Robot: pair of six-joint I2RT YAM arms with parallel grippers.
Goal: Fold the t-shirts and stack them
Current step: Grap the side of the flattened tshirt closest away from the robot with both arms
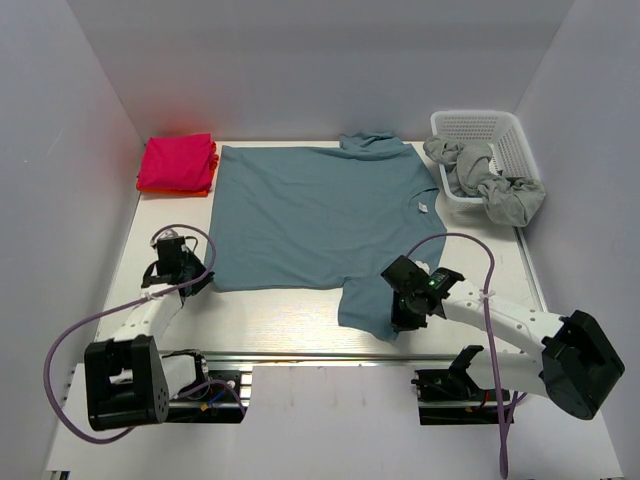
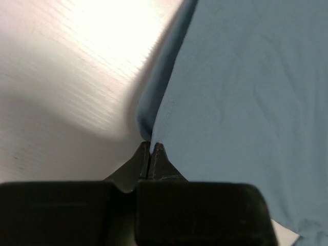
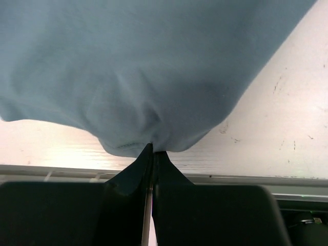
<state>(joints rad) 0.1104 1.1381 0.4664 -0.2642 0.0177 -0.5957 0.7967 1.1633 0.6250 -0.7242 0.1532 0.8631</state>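
A dusty teal-blue t-shirt (image 1: 310, 210) lies spread flat across the middle of the table, its neck to the right. My left gripper (image 1: 205, 283) is shut on the shirt's near-left hem corner; in the left wrist view the cloth (image 2: 246, 92) is pinched between the closed tips of that gripper (image 2: 152, 147). My right gripper (image 1: 400, 315) is shut on the near sleeve, whose fabric (image 3: 143, 66) bunches at its tips (image 3: 154, 148). A folded pink t-shirt (image 1: 178, 160) rests on an orange one (image 1: 175, 189) at the back left.
A white lattice basket (image 1: 500, 130) stands at the back right with grey t-shirts (image 1: 490, 180) spilling over its front rim. White walls enclose the table on three sides. A metal rail (image 1: 330, 356) runs along the near edge.
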